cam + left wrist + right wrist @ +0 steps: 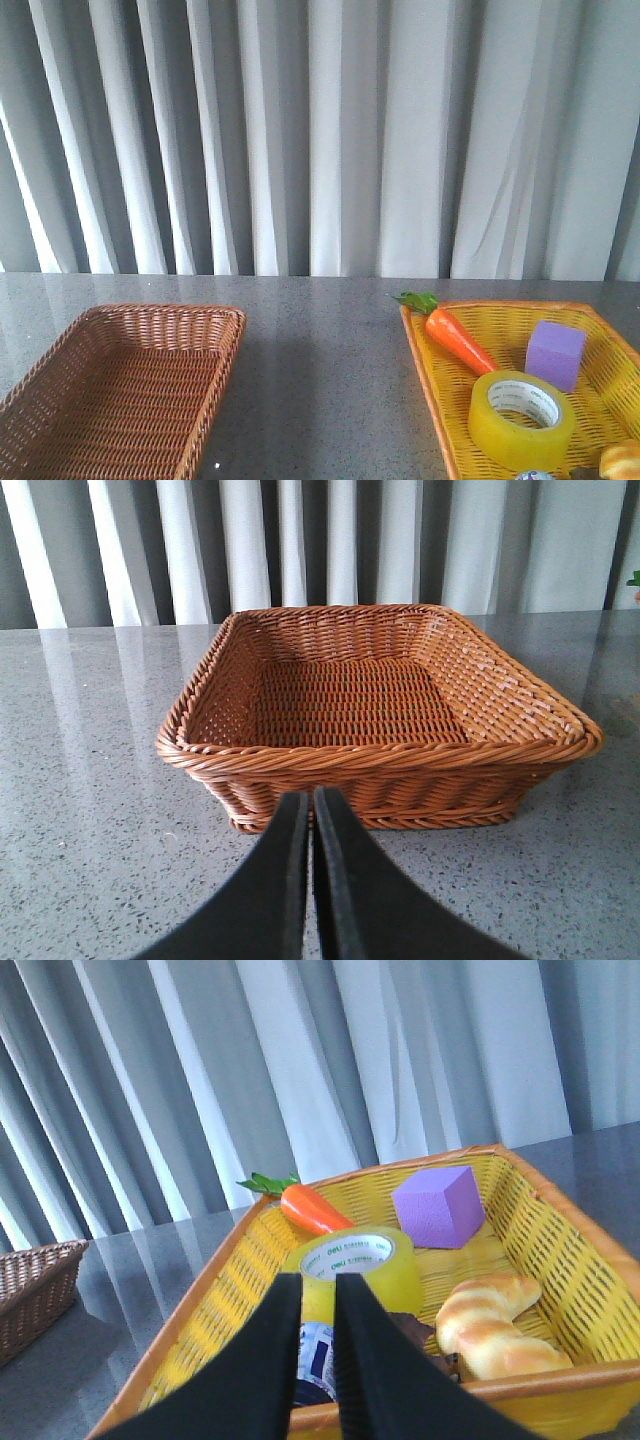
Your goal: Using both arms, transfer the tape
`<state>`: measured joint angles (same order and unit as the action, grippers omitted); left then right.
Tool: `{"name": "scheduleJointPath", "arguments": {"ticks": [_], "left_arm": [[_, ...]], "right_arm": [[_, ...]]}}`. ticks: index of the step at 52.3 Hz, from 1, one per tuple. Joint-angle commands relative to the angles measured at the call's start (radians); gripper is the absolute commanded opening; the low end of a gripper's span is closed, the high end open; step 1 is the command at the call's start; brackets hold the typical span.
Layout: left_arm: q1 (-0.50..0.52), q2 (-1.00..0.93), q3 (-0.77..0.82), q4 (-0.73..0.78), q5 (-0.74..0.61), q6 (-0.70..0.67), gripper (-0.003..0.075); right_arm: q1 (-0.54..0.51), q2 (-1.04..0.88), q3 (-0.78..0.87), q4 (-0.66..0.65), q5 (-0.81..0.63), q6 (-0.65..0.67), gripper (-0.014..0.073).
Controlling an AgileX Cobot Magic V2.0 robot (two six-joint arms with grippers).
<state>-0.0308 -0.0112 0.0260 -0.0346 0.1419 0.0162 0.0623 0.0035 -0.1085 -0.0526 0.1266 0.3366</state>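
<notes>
The tape, a yellow roll with a white printed core, lies flat in the yellow basket at the front right of the table. In the right wrist view the tape lies just beyond my right gripper, whose jaws stand a little apart and hold nothing, above the basket's near rim. My left gripper is shut and empty, low over the table just before the brown wicker basket. Neither arm shows in the front view.
The brown basket at the front left is empty. The yellow basket also holds a toy carrot, a purple cube, a bread roll and a blue-white packet. Grey curtains hang behind the table.
</notes>
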Motion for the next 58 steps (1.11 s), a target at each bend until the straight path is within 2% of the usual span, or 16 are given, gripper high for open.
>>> {"name": "scheduleJointPath", "arguments": {"ticks": [1,9,15,22,34,51,58], "left_arm": [[0.000,-0.016,-0.028,-0.003,-0.076,-0.006,-0.0006],[0.000,-0.016,-0.028,-0.003,-0.076,-0.006,-0.0006],[0.000,-0.016,-0.028,-0.003,-0.076,-0.006,-0.0006],[0.000,-0.016,-0.028,-0.003,-0.076,-0.006,-0.0006],[0.000,-0.016,-0.028,-0.003,-0.076,-0.006,-0.0006],[0.000,-0.016,-0.028,-0.003,-0.076,-0.006,-0.0006],[0.000,-0.016,-0.028,-0.003,-0.076,-0.006,-0.0006]], "right_arm": [[-0.001,0.076,-0.138,0.000,0.049,-0.005,0.0226],[-0.001,0.217,-0.313,-0.017,0.146,-0.060,0.0412],[-0.001,0.318,-0.389,-0.020,0.043,-0.083,0.0496],[-0.001,0.488,-0.503,-0.020,0.093,-0.121,0.0497],[-0.003,0.913,-0.783,-0.027,0.242,-0.337,0.0497],[-0.003,1.455,-1.122,-0.096,0.381,-0.337,0.0497],[-0.003,1.625,-1.228,-0.140,0.457,-0.289,0.0497]]}}
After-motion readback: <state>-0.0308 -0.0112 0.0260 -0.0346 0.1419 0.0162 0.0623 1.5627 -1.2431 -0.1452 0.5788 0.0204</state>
